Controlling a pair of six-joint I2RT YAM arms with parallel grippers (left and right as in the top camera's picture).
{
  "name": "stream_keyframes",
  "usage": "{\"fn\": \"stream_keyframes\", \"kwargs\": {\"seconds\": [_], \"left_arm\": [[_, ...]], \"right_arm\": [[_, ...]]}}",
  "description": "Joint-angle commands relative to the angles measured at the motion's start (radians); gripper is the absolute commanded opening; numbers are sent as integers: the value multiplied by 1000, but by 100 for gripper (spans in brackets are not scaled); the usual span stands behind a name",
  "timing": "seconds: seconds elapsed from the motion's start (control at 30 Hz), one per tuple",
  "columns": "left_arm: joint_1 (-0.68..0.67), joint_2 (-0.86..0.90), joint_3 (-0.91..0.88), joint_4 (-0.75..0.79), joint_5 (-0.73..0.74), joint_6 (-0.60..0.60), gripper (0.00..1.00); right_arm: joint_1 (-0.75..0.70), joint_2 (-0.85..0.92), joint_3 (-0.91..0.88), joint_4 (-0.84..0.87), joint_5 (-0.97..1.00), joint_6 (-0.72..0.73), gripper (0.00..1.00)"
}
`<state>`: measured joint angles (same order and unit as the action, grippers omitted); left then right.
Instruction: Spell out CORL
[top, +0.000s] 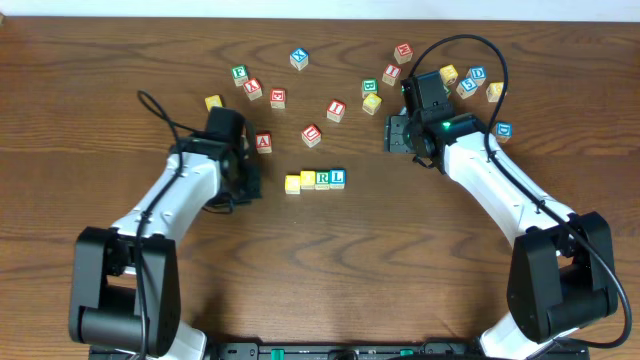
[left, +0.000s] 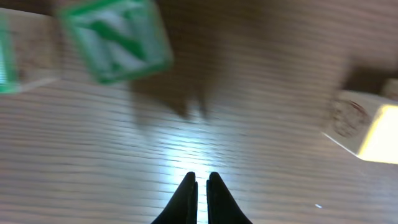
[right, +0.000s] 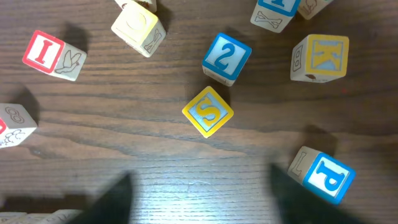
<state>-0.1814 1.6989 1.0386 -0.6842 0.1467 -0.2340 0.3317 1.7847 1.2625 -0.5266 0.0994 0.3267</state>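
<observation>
A row of letter blocks lies mid-table: two yellow blocks (top: 292, 184) (top: 308, 180), a green R block (top: 322, 179) and a blue L block (top: 338, 178). My left gripper (top: 250, 183) sits just left of the row. In the left wrist view its fingers (left: 201, 180) are shut and empty over bare wood, with a blurred green-lettered block (left: 115, 40) ahead. My right gripper (top: 397, 133) is up right of the row. In the right wrist view its fingers (right: 202, 199) are wide open and empty, below a yellow S block (right: 208, 111).
Loose blocks lie scattered across the back of the table, among them a red-lettered block (top: 312, 134), an A block (top: 263, 142) and an X block (top: 299, 58). The right wrist view shows the I (right: 43, 51), 2 (right: 226, 57), K (right: 320, 57) and P (right: 326, 176) blocks.
</observation>
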Motion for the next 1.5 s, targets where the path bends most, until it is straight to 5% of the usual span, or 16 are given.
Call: {"fn": "stream_keyframes", "kwargs": {"seconds": [0.0, 0.47, 1.47], "left_arm": [[-64, -2, -3, -10, 21, 31, 7], [-239, -2, -51, 50, -95, 96, 7], [-275, 29, -88, 236, -72, 103, 7]], "right_arm": [[-4, -19, 0, -4, -1, -30, 94], [-12, -19, 0, -21, 3, -36, 99], [-12, -19, 0, -34, 3, -36, 99]]}}
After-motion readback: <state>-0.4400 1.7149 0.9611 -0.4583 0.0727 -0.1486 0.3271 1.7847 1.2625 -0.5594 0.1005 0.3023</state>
